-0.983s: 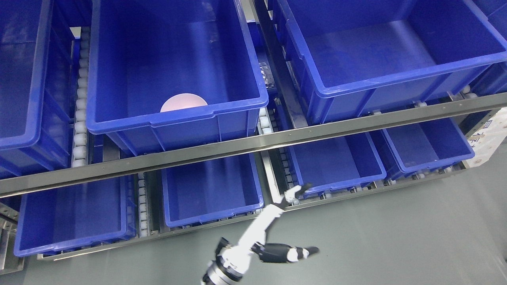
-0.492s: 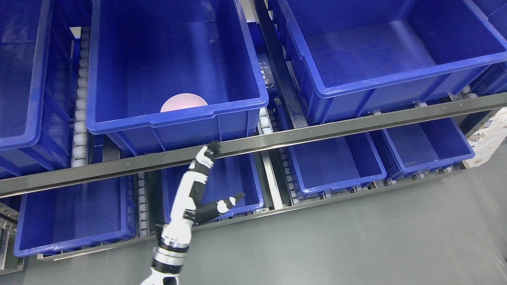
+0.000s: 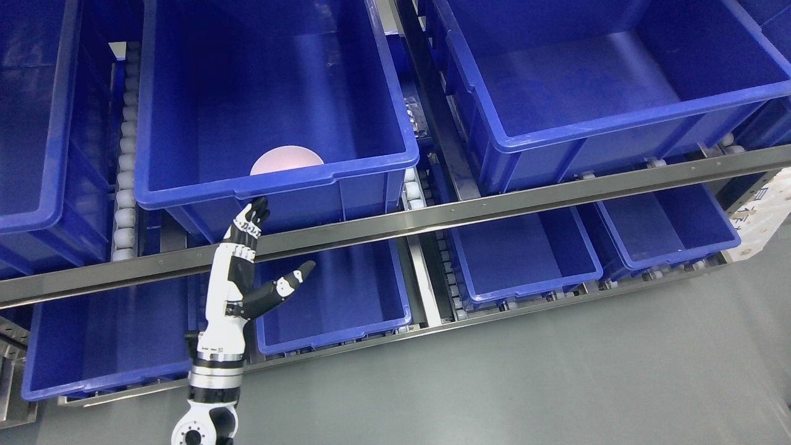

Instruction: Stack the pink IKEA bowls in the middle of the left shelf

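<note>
A pink bowl (image 3: 286, 159) lies inside the big blue bin (image 3: 371, 164) on the upper shelf level. It sits against the bin's front wall, which hides its lower part. My left hand (image 3: 275, 241) reaches up from the bottom edge, open, with straight fingers (image 3: 250, 219) and the thumb spread to the right. It holds nothing. The fingertips are in front of the bin's front wall, just below the rim and slightly left of the bowl. The right hand does not show.
A steel shelf rail (image 3: 494, 204) runs across below the upper bins. More blue bins stand at the left (image 3: 37, 210), upper right (image 3: 618, 123) and on the lower level (image 3: 334, 296). White rollers (image 3: 126, 185) line the gaps. Grey floor (image 3: 556, 383) lies in front.
The left hand has swung left and upward, from low over the floor near the lower bins to the front wall of the bin with the pink bowl. The bowl has not moved.
</note>
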Available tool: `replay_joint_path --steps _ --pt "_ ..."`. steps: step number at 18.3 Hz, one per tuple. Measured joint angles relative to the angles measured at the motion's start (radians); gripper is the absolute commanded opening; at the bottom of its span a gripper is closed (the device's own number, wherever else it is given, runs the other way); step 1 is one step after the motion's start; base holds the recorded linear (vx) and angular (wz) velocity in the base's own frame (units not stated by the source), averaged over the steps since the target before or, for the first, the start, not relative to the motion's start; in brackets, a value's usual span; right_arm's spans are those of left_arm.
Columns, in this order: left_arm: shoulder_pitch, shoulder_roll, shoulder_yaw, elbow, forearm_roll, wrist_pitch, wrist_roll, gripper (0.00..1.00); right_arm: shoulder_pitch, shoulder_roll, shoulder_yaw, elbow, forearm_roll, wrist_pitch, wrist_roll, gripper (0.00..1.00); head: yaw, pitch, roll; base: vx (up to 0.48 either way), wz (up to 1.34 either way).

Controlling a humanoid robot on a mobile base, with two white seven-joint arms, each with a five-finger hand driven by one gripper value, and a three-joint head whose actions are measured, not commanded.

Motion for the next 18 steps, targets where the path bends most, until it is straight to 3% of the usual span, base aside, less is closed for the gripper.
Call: replay_joint_path --steps 8,18 --pt "0.001 0.000 0.071 -0.003 0.003 0.024 -0.003 0.98 0.000 0.000 0.000 0.000 0.000 -0.004 0.000 1.00 0.0000 0.000 0.000 0.000 0.00" --pt "0.048 0.000 0.055 -0.006 0.003 0.009 -0.008 0.99 0.000 0.000 0.000 0.000 0.000 -0.005 0.000 1.00 0.0000 0.000 0.000 0.000 0.00"
